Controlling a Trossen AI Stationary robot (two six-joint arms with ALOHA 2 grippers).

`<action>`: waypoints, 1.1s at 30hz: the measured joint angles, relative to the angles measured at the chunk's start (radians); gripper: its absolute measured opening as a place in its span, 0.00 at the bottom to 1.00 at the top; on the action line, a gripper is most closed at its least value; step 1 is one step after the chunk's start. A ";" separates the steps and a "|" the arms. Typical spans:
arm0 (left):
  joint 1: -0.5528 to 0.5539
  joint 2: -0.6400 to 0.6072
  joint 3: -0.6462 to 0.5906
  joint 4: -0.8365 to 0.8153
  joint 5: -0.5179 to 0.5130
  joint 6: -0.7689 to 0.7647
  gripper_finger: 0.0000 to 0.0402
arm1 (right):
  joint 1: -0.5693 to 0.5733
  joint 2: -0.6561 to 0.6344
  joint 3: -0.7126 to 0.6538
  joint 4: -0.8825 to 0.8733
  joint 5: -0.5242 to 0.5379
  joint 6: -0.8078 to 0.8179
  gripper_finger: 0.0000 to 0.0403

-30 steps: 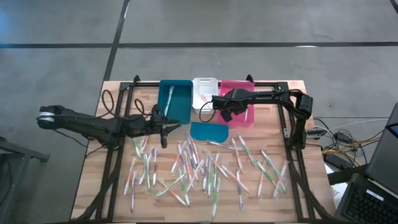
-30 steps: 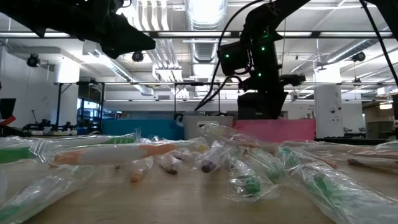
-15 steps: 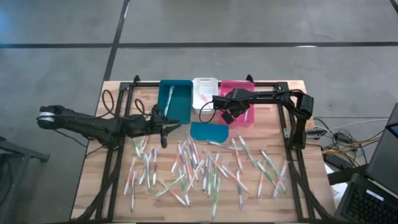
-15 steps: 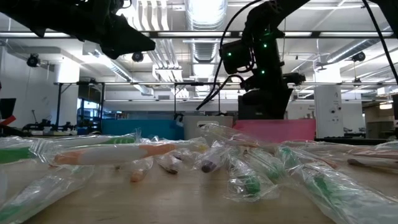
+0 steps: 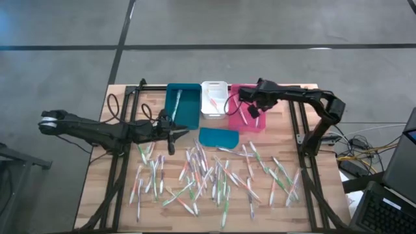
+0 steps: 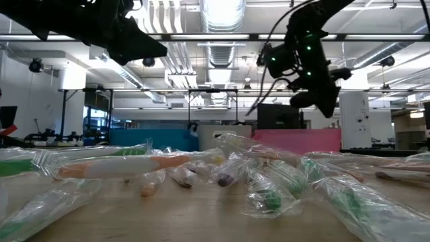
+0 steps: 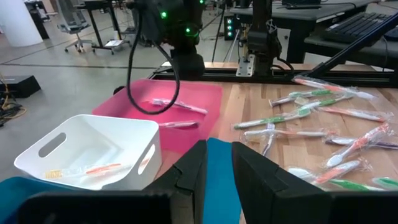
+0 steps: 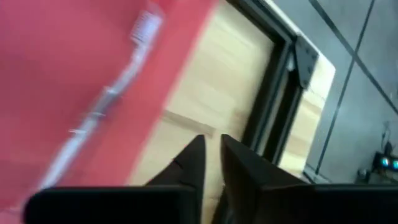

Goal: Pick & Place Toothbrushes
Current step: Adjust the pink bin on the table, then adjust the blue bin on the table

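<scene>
While the right gripper [image 5: 252,112] hangs above the pink bin [image 5: 259,123] at the back of the table [image 5: 123,208], its fingers [image 8: 194,163] stand nearly together with only a thin gap and nothing between them. Toothbrushes [image 7: 177,106] lie inside the pink bin beneath it, so my judgement is that this is the end of a drop-off: a brush delivered, the arm free for another.

The left gripper [image 5: 173,132] hangs high near the front edge of the teal bin [image 5: 182,107], beside the flat teal lid [image 5: 218,137]. Its fingers [image 7: 189,169] show a narrow slot and hold nothing that I can see.

Most of the work is left. The loose toothbrushes [image 5: 214,175] lie scattered in their clear wrappers across the front half of the table, many crossing one another. A few rest in the bins: one in the teal bin, one or two with orange in the white bin [image 7: 87,146].

The next move, as I judge it, calls for the right arm to swing forward to the pile, spread its fingers, and settle on one brush lying apart from its neighbours. The slick, crinkled wrappers could easily drag a second brush along.
</scene>
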 joint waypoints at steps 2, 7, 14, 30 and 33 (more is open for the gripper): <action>0.000 0.000 0.000 0.000 0.000 0.000 0.20 | -0.016 -0.027 -0.043 0.026 -0.001 0.001 0.04; 0.000 0.000 0.000 0.000 0.000 -0.001 0.20 | -0.054 -0.070 -0.155 0.207 -0.051 -0.045 0.02; 0.000 0.000 0.000 0.001 0.000 -0.011 0.20 | -0.093 -0.067 -0.245 0.404 -0.096 -0.135 0.02; 0.000 0.000 0.000 0.000 -0.001 -0.005 0.20 | -0.129 -0.081 -0.245 0.523 -0.100 -0.222 0.02; 0.000 0.000 0.000 0.000 -0.001 -0.004 0.20 | -0.141 -0.101 -0.241 0.518 -0.094 -0.265 0.02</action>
